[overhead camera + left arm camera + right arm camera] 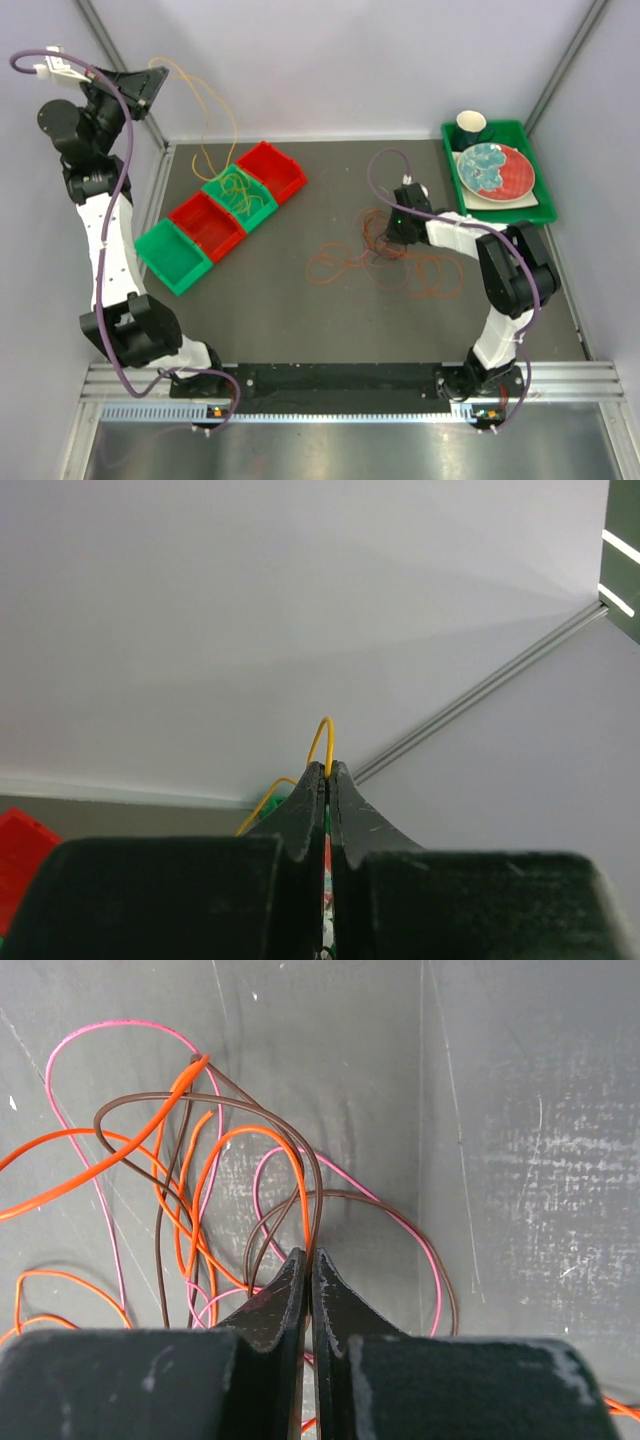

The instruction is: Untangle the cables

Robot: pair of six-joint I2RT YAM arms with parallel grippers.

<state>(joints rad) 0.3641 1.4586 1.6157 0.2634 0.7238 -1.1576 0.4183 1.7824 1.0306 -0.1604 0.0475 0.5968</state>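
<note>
Dark grey table under pale walls carries a loose tangle of thin orange, brown and pink cables right of centre. The right claw is down in that heap, jaws pressed together where an orange cable and a dark brown cable both run into the tips; whether it pinches one or both I cannot tell. The left claw is raised high at the far left corner, clamped on a thin yellow cable that trails down to a green plastic bin.

If the right claw holds two strands, pulling would likely drag the whole knot and tighten the crossed loops. The hanging yellow cable could snag in the bin, or slip from so narrow a pinch.
</note>
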